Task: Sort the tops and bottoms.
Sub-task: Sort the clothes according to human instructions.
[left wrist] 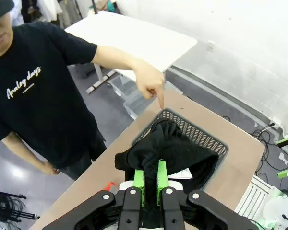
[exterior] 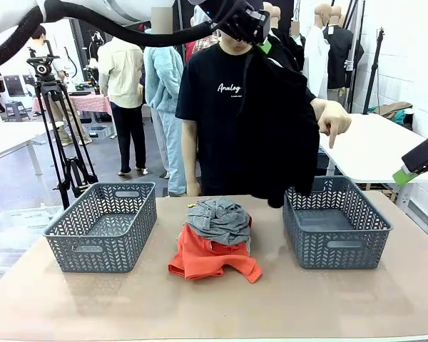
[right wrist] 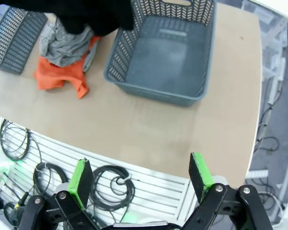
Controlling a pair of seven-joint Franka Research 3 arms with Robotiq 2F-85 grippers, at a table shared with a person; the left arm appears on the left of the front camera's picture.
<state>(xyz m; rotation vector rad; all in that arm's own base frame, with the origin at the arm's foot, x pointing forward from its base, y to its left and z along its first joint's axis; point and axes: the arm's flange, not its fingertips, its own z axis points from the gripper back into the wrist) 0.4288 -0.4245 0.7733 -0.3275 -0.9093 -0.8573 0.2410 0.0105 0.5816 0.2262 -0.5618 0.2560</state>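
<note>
Table (exterior: 200,306): we see one light brown top, its near edge at 6 o'clock and the person's side at 12.
Left basket (exterior: 93,260): we place it at 9 o'clock, a grey plastic basket with patterned cut-out walls, standing flat.
Right basket (exterior: 342,253): at 3 o'clock, the same kind, well apart from the first.
Orange T-shirt (exterior: 203,258): we find it at the centre between the baskets, crumpled, spreading towards 6.
Grey top (exterior: 217,219): bunched on the T-shirt's 12 o'clock side.
</note>
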